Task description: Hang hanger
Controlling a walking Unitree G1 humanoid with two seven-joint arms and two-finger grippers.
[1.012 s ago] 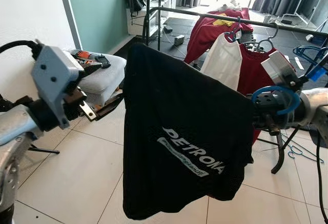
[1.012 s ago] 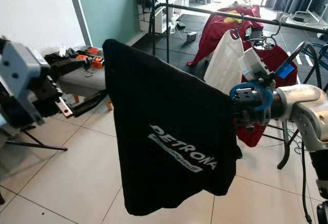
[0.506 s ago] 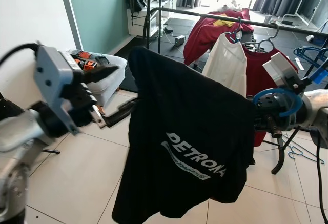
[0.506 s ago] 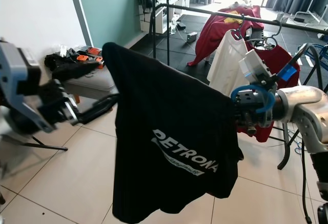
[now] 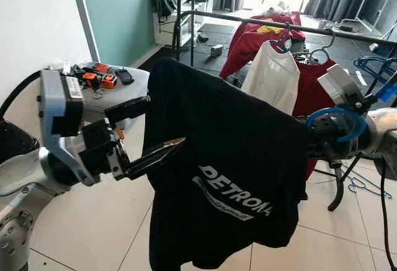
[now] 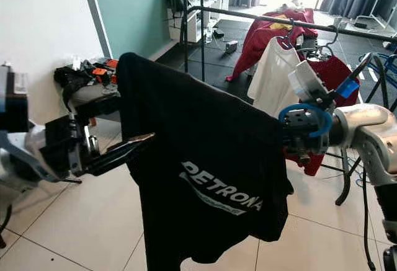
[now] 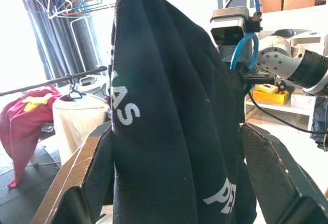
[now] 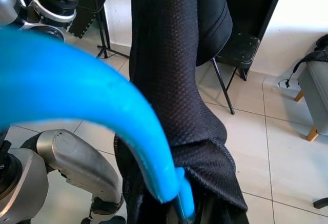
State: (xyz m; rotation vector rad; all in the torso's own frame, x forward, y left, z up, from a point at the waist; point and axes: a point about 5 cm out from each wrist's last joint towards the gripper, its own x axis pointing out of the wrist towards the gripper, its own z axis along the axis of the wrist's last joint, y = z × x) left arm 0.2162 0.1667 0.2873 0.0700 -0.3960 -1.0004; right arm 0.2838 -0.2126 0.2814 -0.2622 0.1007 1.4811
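A black T-shirt (image 5: 229, 159) with white lettering hangs on a blue hanger (image 5: 338, 121) in front of me. My right gripper (image 8: 187, 211) is shut on the hanger just under its blue hook (image 8: 102, 101); its fingers are hidden behind the cloth in the eye views. My left gripper (image 5: 166, 119) is open at the shirt's left edge. In the left wrist view the two fingers (image 7: 271, 167) stand either side of the shirt (image 7: 169, 111). The black clothes rail (image 5: 260, 22) runs across behind, carrying a white shirt (image 5: 273, 72) and red garments (image 5: 254, 38).
A grey stool (image 5: 133, 79) with orange and black tools stands by the left wall. The rail's leg (image 5: 338, 190) stands on the tile floor at the right. Blue hangers (image 5: 372, 66) hang at the far right. Open tile floor (image 5: 99, 221) lies below the shirt.
My left arm has swung in from the left and turned, so its open fingers now straddle the shirt's left edge. The shirt's lower hem has swayed. The right gripper has held still.
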